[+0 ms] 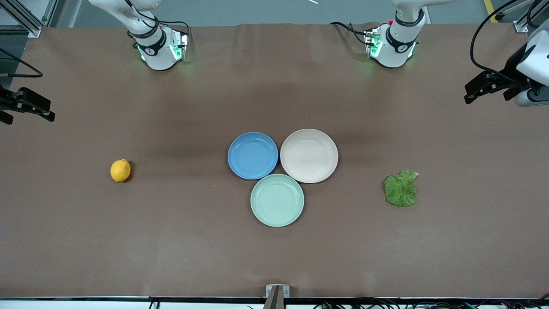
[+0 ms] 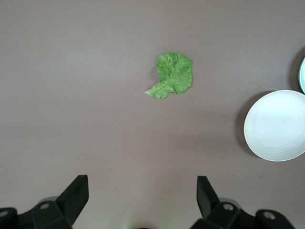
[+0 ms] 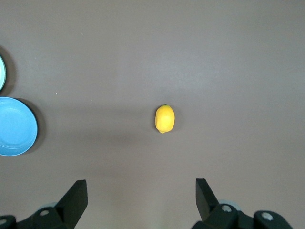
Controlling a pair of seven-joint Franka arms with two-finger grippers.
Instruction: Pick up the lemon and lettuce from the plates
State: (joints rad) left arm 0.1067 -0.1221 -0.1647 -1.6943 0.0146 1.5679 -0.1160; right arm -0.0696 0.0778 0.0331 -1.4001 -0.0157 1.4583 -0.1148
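Note:
The lemon [image 1: 120, 170] lies on the bare table toward the right arm's end, off any plate; it also shows in the right wrist view [image 3: 165, 119]. The lettuce [image 1: 401, 188] lies flat on the table toward the left arm's end, and in the left wrist view [image 2: 172, 75]. The blue plate [image 1: 252, 155] and the beige-pink plate [image 1: 309, 155] sit side by side mid-table, both empty. My right gripper [image 3: 141, 187] is open and empty, high over the table near the lemon. My left gripper [image 2: 142, 183] is open and empty, high over the table near the lettuce.
An empty mint-green plate [image 1: 277, 200] touches both other plates, nearer the front camera. The arm bases [image 1: 158, 47] stand along the table's back edge. The beige-pink plate [image 2: 276, 125] shows in the left wrist view and the blue plate [image 3: 14, 126] in the right wrist view.

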